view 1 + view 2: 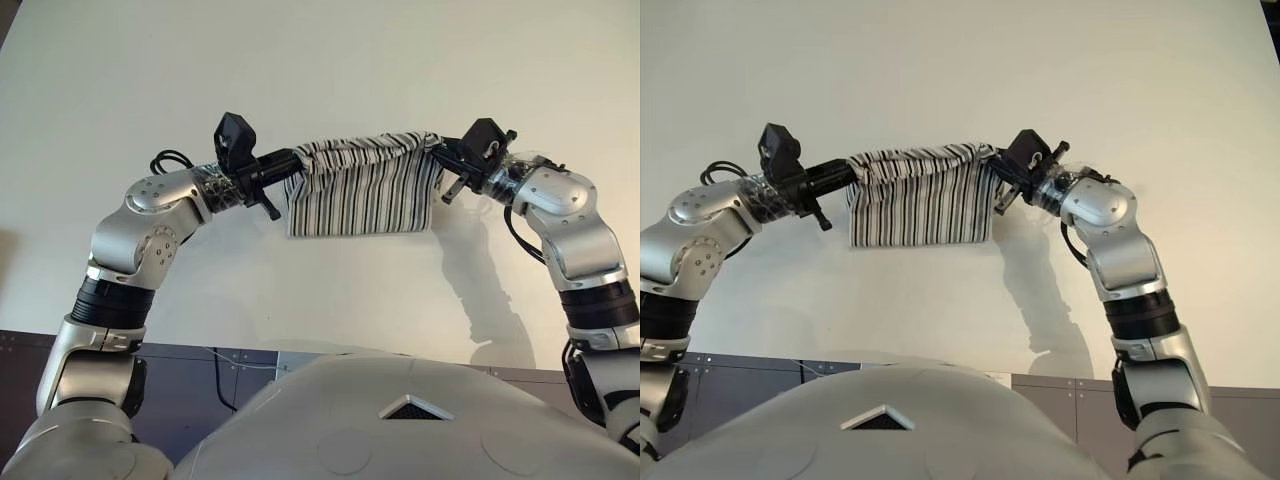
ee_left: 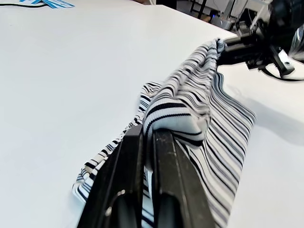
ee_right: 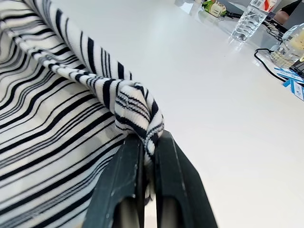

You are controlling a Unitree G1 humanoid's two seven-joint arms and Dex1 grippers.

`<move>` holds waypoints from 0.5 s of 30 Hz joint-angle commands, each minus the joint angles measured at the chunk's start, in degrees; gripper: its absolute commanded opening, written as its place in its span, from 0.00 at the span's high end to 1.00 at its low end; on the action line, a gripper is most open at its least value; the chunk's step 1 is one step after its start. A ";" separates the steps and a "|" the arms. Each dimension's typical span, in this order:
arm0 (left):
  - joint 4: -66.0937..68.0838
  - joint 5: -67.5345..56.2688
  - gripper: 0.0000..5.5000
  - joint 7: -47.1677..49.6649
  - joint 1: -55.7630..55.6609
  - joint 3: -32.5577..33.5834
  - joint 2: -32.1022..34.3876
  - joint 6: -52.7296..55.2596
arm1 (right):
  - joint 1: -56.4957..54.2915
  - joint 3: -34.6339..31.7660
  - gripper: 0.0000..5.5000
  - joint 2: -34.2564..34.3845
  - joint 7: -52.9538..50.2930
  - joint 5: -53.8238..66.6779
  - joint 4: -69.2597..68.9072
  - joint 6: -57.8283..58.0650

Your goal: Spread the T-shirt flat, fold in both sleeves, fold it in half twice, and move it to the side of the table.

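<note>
T-shirt (image 1: 362,190), long axis left-right, between left claw (image 1: 294,159) and right claw (image 1: 438,150)

**Soft stripes, hard black fingers**

The T-shirt (image 1: 362,190) is soft, matt knitted cloth, finely ribbed at the bunched edges. The left gripper (image 2: 148,137) and right gripper (image 3: 148,142) have smooth, hard black fingers (image 2: 166,161) with a dull sheen; plastic or coated metal, I cannot tell. The table (image 1: 300,60) is smooth, matt white. At the right wrist view's upper right, a bottle (image 3: 248,19) looks like clear, glossy plastic.
</note>
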 commanded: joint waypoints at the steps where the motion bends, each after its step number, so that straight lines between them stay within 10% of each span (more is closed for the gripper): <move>1: -1.13 0.54 0.98 -0.67 0.74 2.98 -1.47 3.49 | -2.05 1.25 0.98 2.59 0.38 -1.71 2.09 0.49; 15: 35.26 20.81 0.90 -1.70 -14.50 2.61 -13.60 -7.52 | -15.87 2.81 0.90 16.13 -7.45 -9.65 31.04 -4.42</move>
